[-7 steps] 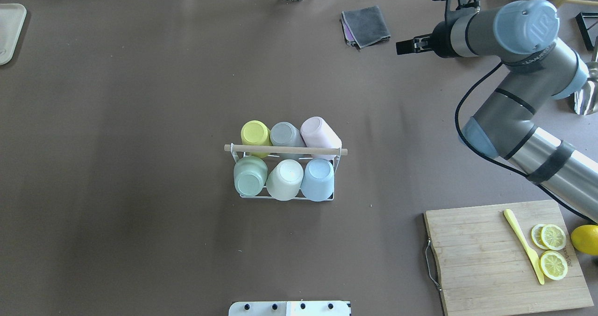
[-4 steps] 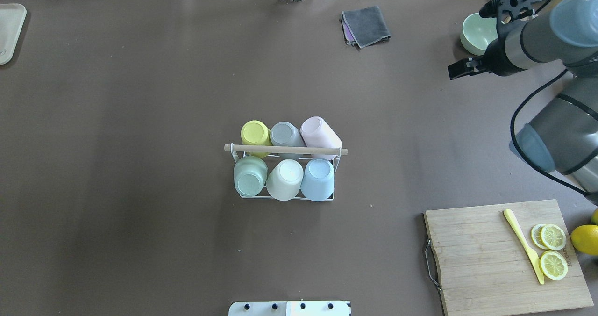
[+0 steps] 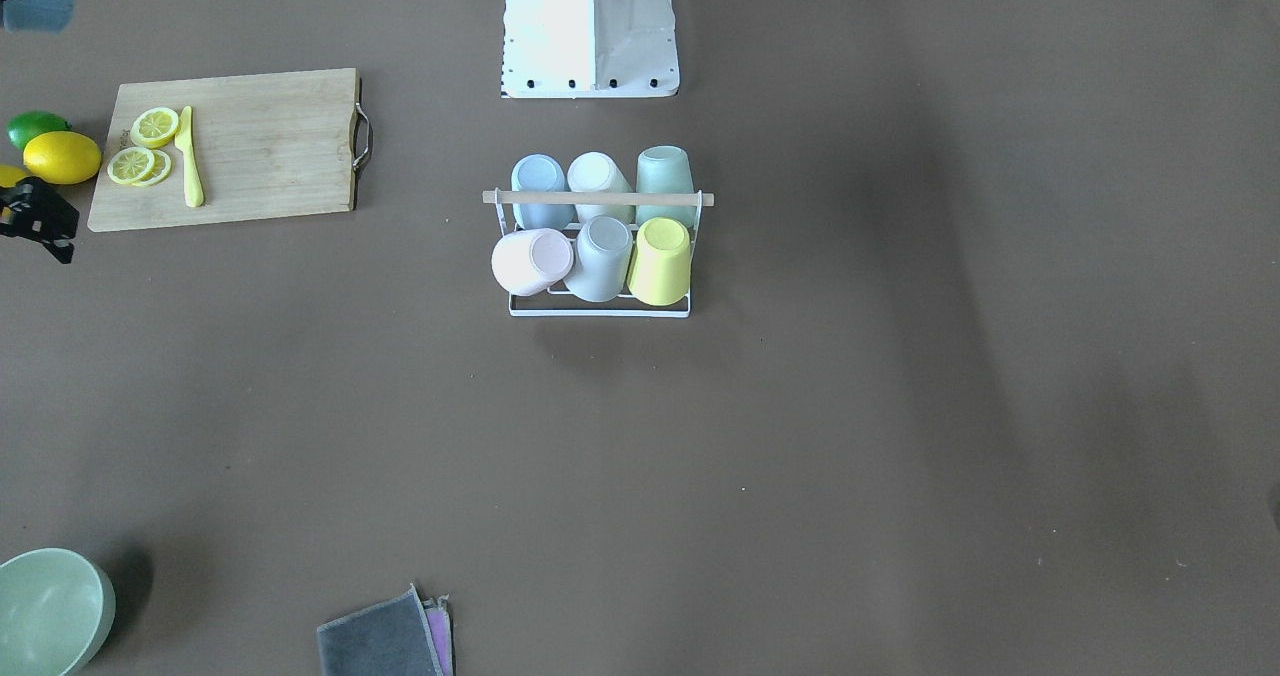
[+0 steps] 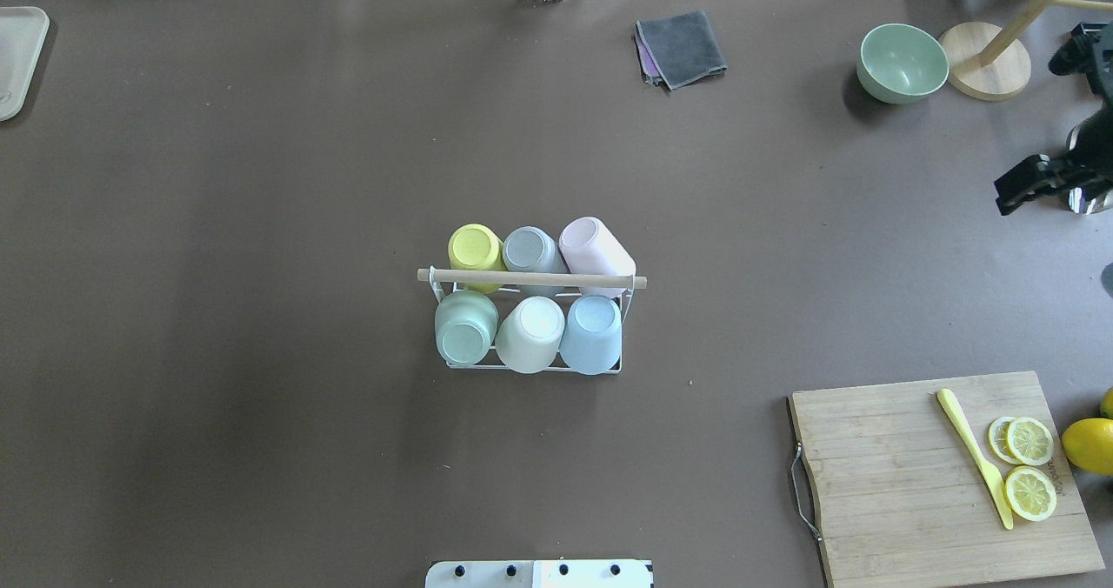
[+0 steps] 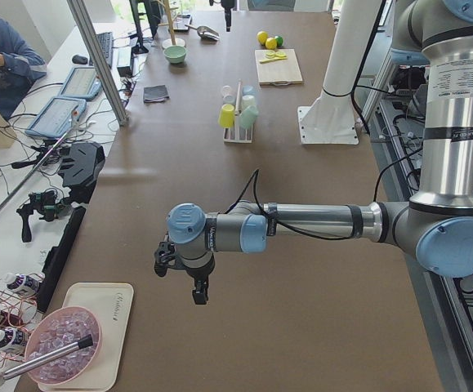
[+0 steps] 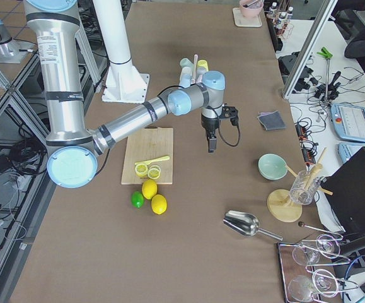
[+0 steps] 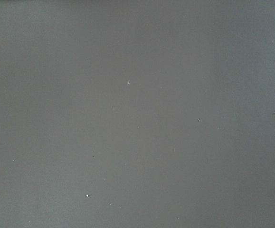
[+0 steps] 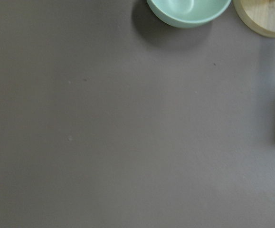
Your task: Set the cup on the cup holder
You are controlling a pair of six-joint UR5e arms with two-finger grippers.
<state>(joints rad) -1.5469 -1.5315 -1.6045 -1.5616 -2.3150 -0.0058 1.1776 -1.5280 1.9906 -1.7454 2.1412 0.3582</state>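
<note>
The cup holder (image 4: 530, 278), a white wire rack with a wooden rod on top, stands mid-table; it also shows in the front view (image 3: 598, 198). Several upturned cups sit on its pegs: yellow (image 4: 475, 249), grey (image 4: 530, 249) and pink (image 4: 596, 249) in the far row, and green (image 4: 465, 327), cream (image 4: 532, 331) and blue (image 4: 593, 331) in the near row. My right gripper (image 4: 1013, 195) is empty at the right edge, far from the rack, and is open. My left gripper (image 5: 197, 284) hovers over bare table far to the left; I cannot tell whether it is open.
A cutting board (image 4: 904, 475) with a yellow knife and lemon slices lies near right, with a lemon (image 4: 1089, 444) beside it. A green bowl (image 4: 902, 62) and a wooden stand base (image 4: 985, 72) are far right. A grey cloth (image 4: 683, 47) lies at the back, and a tray (image 4: 17, 57) far left.
My right arm has pulled back to the right and toward the robot, uncovering the green bowl and the stand base. The rack and cups have not moved.
</note>
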